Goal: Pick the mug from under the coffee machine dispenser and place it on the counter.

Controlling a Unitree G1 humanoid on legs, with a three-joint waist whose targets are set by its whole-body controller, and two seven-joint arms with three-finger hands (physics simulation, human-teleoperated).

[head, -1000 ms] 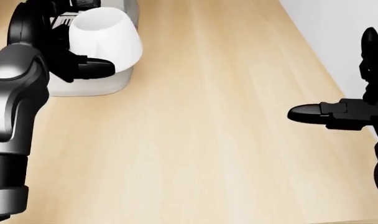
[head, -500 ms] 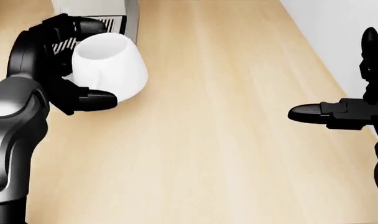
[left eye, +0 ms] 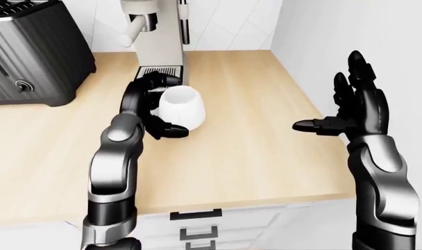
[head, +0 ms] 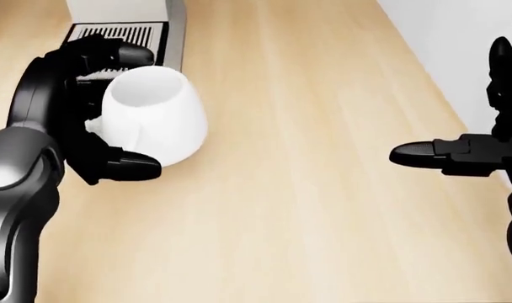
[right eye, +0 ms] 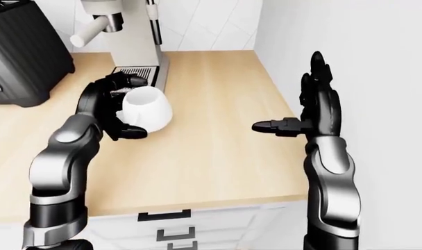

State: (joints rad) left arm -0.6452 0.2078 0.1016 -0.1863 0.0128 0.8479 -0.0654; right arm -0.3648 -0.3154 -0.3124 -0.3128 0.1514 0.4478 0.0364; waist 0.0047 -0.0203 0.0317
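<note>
- The left hand [head: 70, 107] wraps the white mug [head: 155, 117], one finger [head: 125, 53] curled around its far side, the thumb on its near side.
- The coffee machine's drip grate [head: 113, 33] lies just above the upper finger.
- The right hand [head: 471, 151] hangs with fingers spread, its thumb [head: 416, 153] pointing left over the wooden counter [head: 307, 189].

Your left hand [head: 87, 113] around mug [head: 153, 115] above counter [head: 307, 189], coffee machine [left eye: 159, 36] just above (left-eye view), toaster [left eye: 30, 52] far left, right hand [left eye: 350, 112] well right.
</note>
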